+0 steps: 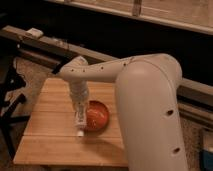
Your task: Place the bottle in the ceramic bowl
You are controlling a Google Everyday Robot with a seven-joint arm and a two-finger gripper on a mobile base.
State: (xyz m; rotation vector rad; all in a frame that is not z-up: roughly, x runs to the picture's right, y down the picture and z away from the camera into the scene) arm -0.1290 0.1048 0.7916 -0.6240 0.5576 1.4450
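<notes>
The orange-red ceramic bowl (98, 116) sits on the wooden table (50, 130), right of centre. My gripper (80, 114) points straight down at the bowl's left rim and is shut on the slim white bottle (80, 123). The bottle hangs upright below the fingers, cap end down, just left of the bowl and close to the tabletop. My large white arm (145, 100) covers the table's right side.
A long dark rail or shelf (45, 45) runs behind the table with a small white object (35, 33) on it. Dark stand legs (10, 100) are at the left. The table's front edge is near the picture's bottom.
</notes>
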